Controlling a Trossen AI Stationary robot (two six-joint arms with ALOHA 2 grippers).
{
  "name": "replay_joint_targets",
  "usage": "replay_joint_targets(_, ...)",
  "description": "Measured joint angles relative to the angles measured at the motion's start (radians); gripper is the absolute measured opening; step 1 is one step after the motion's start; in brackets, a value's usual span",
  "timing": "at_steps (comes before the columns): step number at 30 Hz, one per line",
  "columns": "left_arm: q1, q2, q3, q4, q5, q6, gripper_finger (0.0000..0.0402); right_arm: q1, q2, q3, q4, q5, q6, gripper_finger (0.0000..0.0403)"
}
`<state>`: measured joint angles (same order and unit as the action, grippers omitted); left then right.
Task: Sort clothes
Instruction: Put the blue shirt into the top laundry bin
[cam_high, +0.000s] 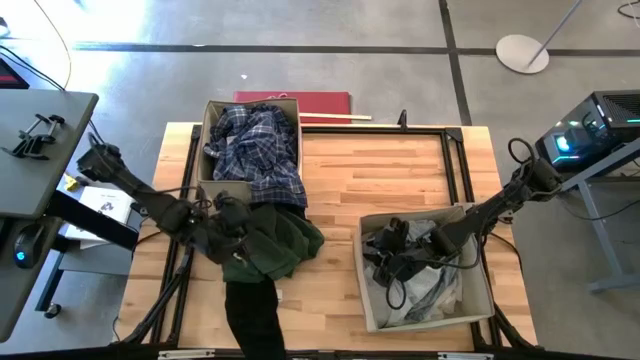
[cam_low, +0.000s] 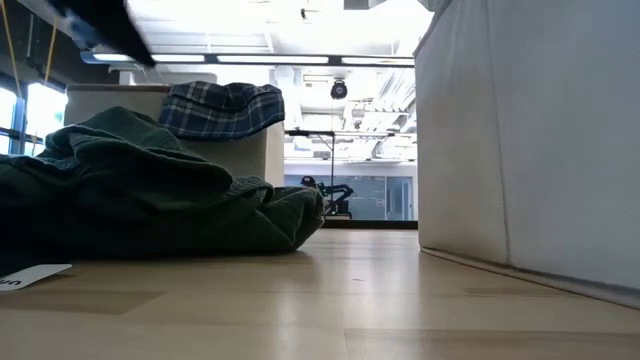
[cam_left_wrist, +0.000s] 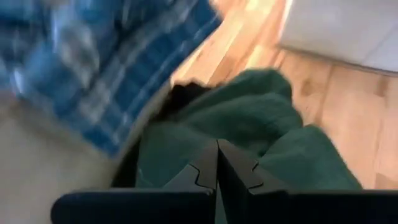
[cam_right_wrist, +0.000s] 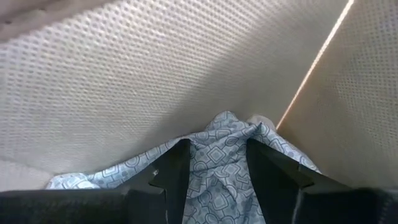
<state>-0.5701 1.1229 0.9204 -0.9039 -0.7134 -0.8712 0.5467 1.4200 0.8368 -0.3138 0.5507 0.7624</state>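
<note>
Wooden table (cam_high: 390, 175): the left gripper (cam_left_wrist: 217, 163), fingers closed, moves above the dark green garment (cam_high: 275, 245). Right gripper (cam_right_wrist: 216, 163) spreads around pale patterned cloth (cam_right_wrist: 217, 155) inside a beige box (cam_high: 425, 318).

Plaid shirt (cam_high: 256, 148), crumpled, filled the 11 o'clock box, spilling over its near rim. Dark green garment (cam_high: 275, 243) lay heaped at 8 o'clock, touching it; black garment (cam_high: 252, 315) trailed off the near edge. Pale patterned clothes (cam_high: 430, 290) lay bunched in the 4 o'clock box.
</note>
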Motion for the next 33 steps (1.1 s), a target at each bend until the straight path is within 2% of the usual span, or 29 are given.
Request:
replay_joint_targets(4,-0.018,0.008,-0.093,-0.007,0.007,-0.206,0.0006,-0.011,0.0,0.0,0.019,0.002,0.006,0.0151)
replay_joint_targets(7,-0.017,0.008,-0.176,0.019,-0.005,-0.339,0.0029,-0.016,0.0,0.0,0.026,0.001,0.022,0.0151)
replay_joint_targets(13,-0.01,0.008,-0.331,0.259,-0.032,-0.456,0.0104,-0.017,0.0,0.0,0.027,0.002,-0.004,0.0151)
replay_joint_targets(16,0.005,0.008,-0.392,0.387,-0.064,-0.461,0.0143,-0.017,0.0,0.0,0.027,0.004,-0.024,0.0151)
replay_joint_targets(18,0.023,0.008,-0.419,0.414,-0.067,-0.462,0.0163,-0.022,0.0,0.0,0.028,0.006,-0.053,0.0151)
replay_joint_targets(24,0.096,0.027,-0.463,0.431,-0.104,-0.481,0.0183,-0.065,0.0,0.0,0.033,0.006,-0.091,0.0151)
replay_joint_targets(29,0.12,0.047,-0.464,0.498,-0.294,-0.426,0.0184,-0.098,0.0,0.0,0.035,-0.005,-0.09,0.0151)
replay_joint_targets(33,0.115,0.047,-0.464,0.655,-0.38,-0.263,0.0184,-0.102,0.0,0.0,0.035,-0.006,-0.09,0.0151)
